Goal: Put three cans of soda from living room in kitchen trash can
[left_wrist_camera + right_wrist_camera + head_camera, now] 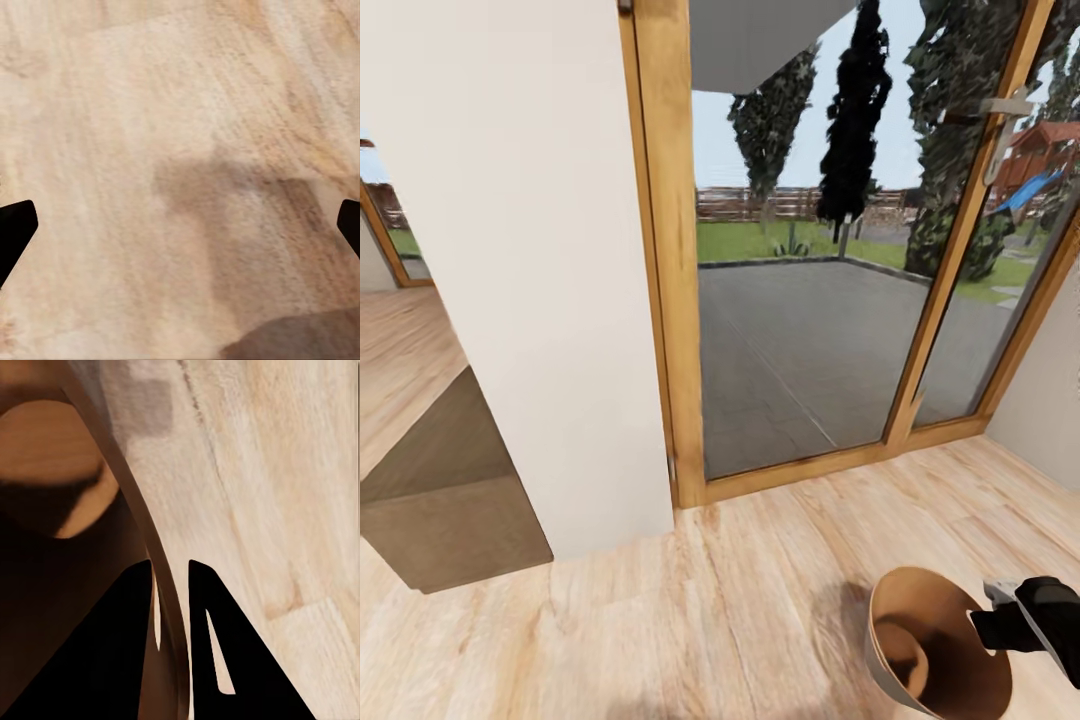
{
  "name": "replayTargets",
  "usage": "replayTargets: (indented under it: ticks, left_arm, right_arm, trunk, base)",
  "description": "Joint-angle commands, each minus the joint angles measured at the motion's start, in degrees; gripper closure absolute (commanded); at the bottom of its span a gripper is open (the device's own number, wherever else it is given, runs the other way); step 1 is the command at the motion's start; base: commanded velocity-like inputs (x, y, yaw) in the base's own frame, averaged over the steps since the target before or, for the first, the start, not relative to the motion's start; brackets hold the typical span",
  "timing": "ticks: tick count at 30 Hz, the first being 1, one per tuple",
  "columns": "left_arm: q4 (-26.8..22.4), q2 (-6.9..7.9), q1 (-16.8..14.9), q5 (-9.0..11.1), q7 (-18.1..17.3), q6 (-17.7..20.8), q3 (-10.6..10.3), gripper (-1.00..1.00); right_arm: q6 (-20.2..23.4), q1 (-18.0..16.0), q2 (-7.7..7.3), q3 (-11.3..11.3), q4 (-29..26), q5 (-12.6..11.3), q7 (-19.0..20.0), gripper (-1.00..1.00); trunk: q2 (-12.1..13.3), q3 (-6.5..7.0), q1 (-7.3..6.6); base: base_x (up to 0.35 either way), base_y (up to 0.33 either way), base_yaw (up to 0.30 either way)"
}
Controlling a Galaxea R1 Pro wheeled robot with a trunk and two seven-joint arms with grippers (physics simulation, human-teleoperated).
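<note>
Your right gripper [171, 585] pinches the rim of the tash can [920, 625] on the wood floor [740, 600] by the glass door [800, 300], left fingers [15, 232] spread wide and empty; keep the pinch firm and lift without tilting.

The tash can [930, 640] is cut off by the head view's lower edge, its inside bottom seen through the open top. The right gripper [1000, 605] runs off the right edge there. In the left wrist view, the left gripper's [180, 225] fingertips [15, 225] barely enter at the edges.
</note>
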Motion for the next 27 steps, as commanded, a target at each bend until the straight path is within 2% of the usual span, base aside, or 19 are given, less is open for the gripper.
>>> replayTargets:
  ticks: [1,8,18,20,22,25,27]
  left_arm:
    - [0.2,0.00,0.0,0.0,0.0,0.0,0.0,-1.00]
    - [0.7,0.00,-0.4,0.0,0.0,0.0,0.0,-1.00]
    - [0.8,0.02,-1.5,0.3,-0.2,0.7,0.1,-1.00]
    - [0.4,0.02,-2.5,0.7,-0.2,4.0,0.1,-1.00]
    - [0.2,0.05,-3.2,0.8,-0.2,5.8,0.2,-1.00]
    - [0.1,0.08,-6.2,0.9,-0.2,9.8,0.3,-1.00]
    - [-0.2,0.10,-7.0,1.0,-0.2,11.6,0.3,-1.00]
  right_arm:
    - [0.1,0.0,0.01,-0.1,0.0,-0.7,0.2,1.00]
    - [0.1,0.0,0.01,-0.3,0.0,-0.7,0.2,1.00]
    - [0.0,0.0,1.35,-0.6,-0.8,-1.2,0.2,1.00]
    - [-0.1,0.0,1.75,-0.7,-1.0,-1.4,0.2,1.00]
    - [-0.1,0.0,1.85,-0.7,-1.1,-1.4,0.2,1.00]
    - [-4.2,0.0,2.04,-0.7,-1.2,-1.5,0.3,1.00]
    - [-5.4,0.0,2.12,-0.7,-1.2,-1.5,0.3,1.00]
  trunk:
    - [0.0,0.23,-0.03]
    - [0.1,1.78,-0.21]
    - [0.2,4.00,-0.47]
    - [0.3,4.44,-0.52]
    - [0.3,4.89,-0.57]
    - [0.3,5.55,-0.65]
    - [0.4,5.99,-0.70]
  base:
    - [0.000,0.000,0.000]
    - [0.000,0.000,0.000]
    - [0.000,0.000,0.000]
    - [0.000,0.000,0.000]
    - [0.000,0.000,0.000]
    - [0.000,0.000,0.000]
    - [0.000,0.000,0.000]
